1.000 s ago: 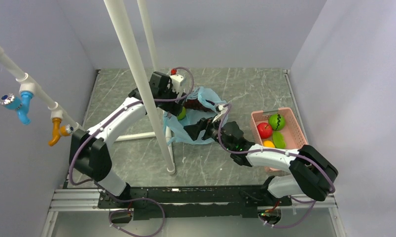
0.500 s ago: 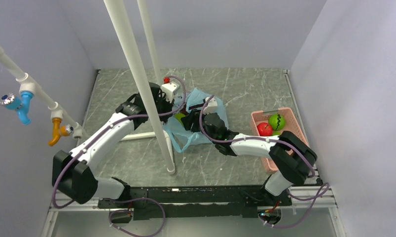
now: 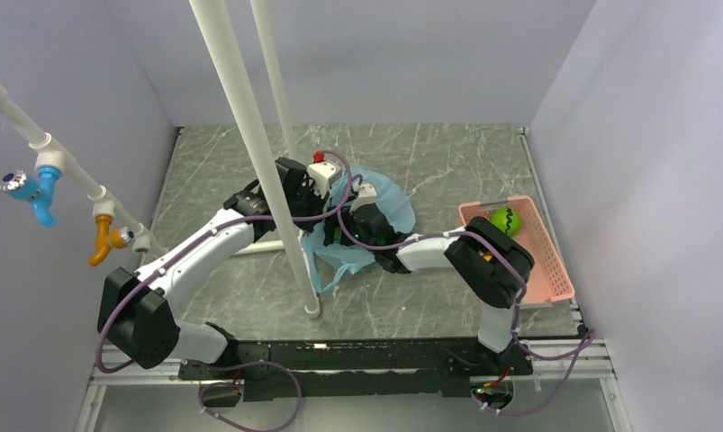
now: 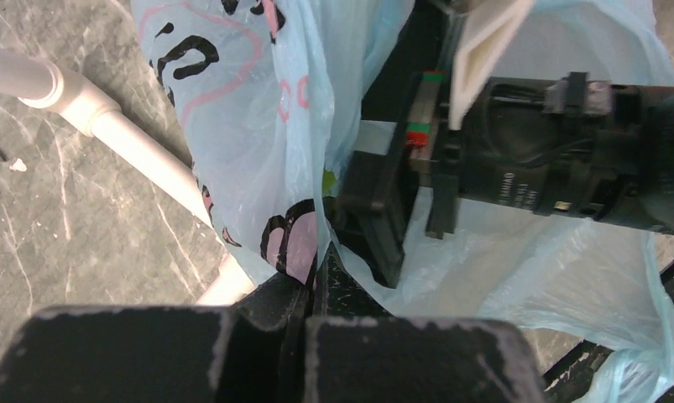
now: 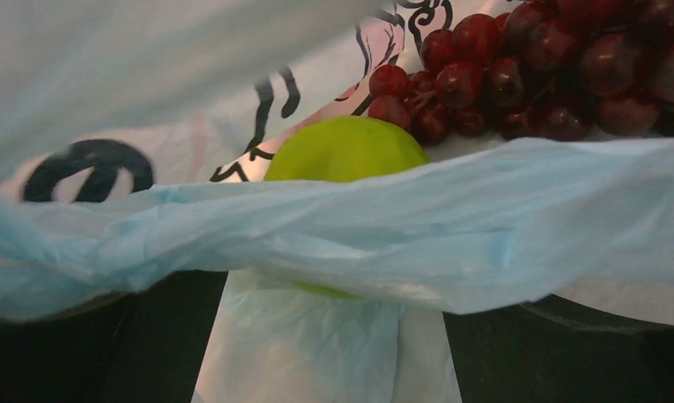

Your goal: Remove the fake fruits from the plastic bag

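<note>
On the table, plastic bag, near-left to far-right

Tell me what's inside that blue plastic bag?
A green round fruit and a dark grape bunch lie inside the plastic bag; its folds hide anything else.

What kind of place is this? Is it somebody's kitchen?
Probably not: it looks like a robot test booth. Plain walls box in a table, and two robot arms are bolted at its edge.
</note>
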`<action>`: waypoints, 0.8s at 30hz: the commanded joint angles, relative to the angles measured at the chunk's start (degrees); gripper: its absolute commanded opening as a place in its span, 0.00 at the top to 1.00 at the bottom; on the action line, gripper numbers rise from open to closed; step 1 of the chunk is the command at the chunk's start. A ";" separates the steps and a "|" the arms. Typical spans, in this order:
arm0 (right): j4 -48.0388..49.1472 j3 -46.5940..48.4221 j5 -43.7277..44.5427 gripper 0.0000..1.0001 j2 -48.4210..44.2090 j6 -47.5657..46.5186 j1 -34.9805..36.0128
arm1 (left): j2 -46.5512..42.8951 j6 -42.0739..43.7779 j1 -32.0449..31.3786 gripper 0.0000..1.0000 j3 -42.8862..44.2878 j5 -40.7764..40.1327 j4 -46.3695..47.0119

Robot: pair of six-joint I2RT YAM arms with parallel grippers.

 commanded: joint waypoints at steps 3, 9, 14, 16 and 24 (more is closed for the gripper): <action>-3.06 6.50 0.74 0.07 5.61 -4.23 0.19 | 0.60 -0.48 -0.05 1.00 2.14 -1.10 0.81; -5.00 9.81 1.61 0.12 10.15 -3.87 0.23 | 1.52 -0.31 -0.03 1.00 2.52 -2.11 0.07; -5.60 11.13 1.70 0.21 11.55 -4.43 0.00 | 1.74 -0.22 -0.05 1.00 2.65 -2.74 -0.27; -4.42 10.01 1.31 0.29 10.14 -4.75 -0.01 | 1.82 -0.27 -0.05 1.00 2.70 -3.04 -0.25; -3.67 7.01 0.25 0.68 -2.17 -4.95 -0.74 | 4.20 -0.48 -0.05 1.00 3.79 -5.08 -1.71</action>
